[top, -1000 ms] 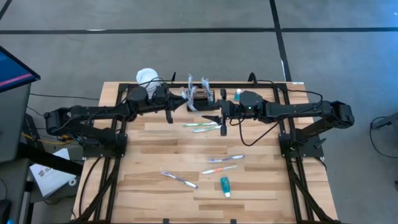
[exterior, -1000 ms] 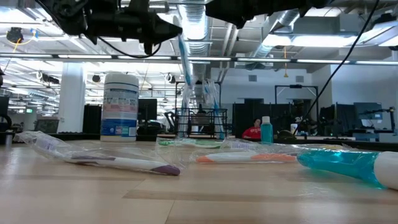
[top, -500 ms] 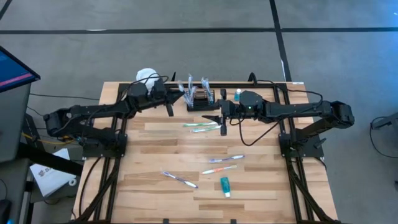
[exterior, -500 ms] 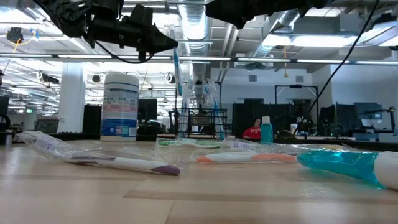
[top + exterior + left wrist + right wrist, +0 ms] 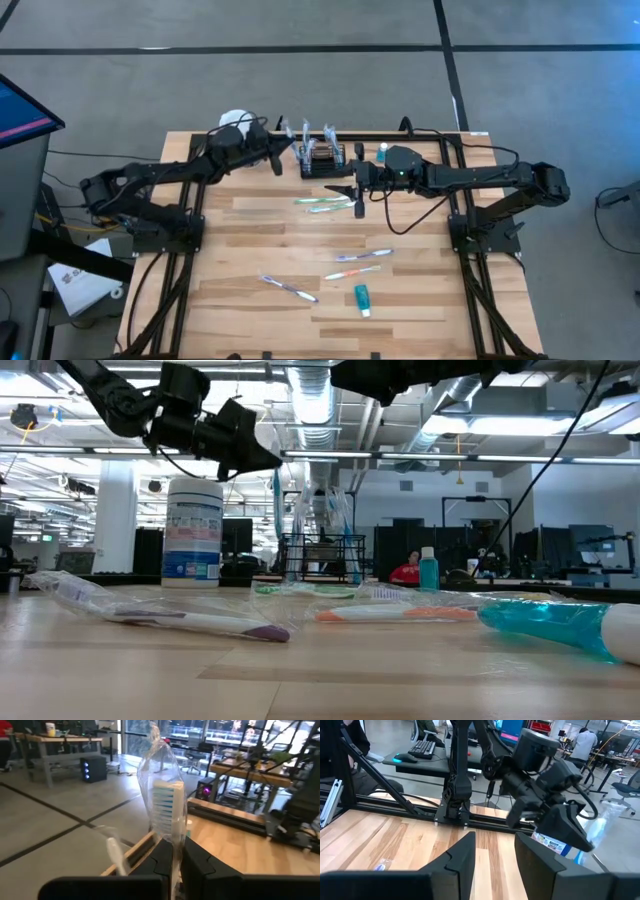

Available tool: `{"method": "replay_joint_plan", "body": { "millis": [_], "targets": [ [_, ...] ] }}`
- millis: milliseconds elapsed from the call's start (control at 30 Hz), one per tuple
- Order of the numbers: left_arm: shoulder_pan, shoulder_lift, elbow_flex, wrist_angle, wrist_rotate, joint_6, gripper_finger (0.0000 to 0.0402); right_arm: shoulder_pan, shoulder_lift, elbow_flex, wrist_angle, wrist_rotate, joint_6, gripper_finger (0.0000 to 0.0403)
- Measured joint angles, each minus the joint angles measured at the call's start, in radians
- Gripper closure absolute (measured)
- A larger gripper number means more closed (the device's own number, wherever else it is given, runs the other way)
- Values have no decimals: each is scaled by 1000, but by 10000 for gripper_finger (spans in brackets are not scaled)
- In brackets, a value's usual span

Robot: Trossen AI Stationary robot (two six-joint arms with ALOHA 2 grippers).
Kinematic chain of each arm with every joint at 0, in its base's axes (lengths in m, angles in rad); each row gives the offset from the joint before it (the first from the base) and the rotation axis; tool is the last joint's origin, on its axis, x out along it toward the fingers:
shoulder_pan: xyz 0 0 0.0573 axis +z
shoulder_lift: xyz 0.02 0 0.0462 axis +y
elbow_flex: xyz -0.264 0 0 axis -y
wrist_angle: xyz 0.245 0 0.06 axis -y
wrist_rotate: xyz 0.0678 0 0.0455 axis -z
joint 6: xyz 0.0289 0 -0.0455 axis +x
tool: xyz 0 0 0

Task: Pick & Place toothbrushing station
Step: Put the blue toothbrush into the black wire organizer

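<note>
A wrapped brush lies on the table. The basket stands far back (beside a canister).

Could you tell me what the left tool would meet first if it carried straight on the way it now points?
Probably the black wire basket. The left tool, shut on a wrapped toothbrush, points along the table's far edge toward the basket beside it. It may be higher than the basket and pass over; depth is unclear.

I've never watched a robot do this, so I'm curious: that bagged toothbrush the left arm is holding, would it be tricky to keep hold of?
Probably a little. The toothbrush sits in a loose clear wrapper, which looks slick and may slide between the left gripper fingers. It stands upright above the grip, so it likely is stiff and light. The crinkly wrapper might snag on the wire basket.
</note>
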Motion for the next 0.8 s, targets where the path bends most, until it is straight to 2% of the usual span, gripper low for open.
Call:
{"method": "replay_joint_plan", "body": {
  "millis": [233,567,800],
  "targets": [
    [17,36,1,88,6,0,394,-1,0,0,-4,0,-1,276],
    [17,39,48,93,34,0,394,-2,0,0,-27,0,-12,276],
    [17,94,53,91,41,8,394,-2,0,0,-28,0,-12,276]
  ]
}}
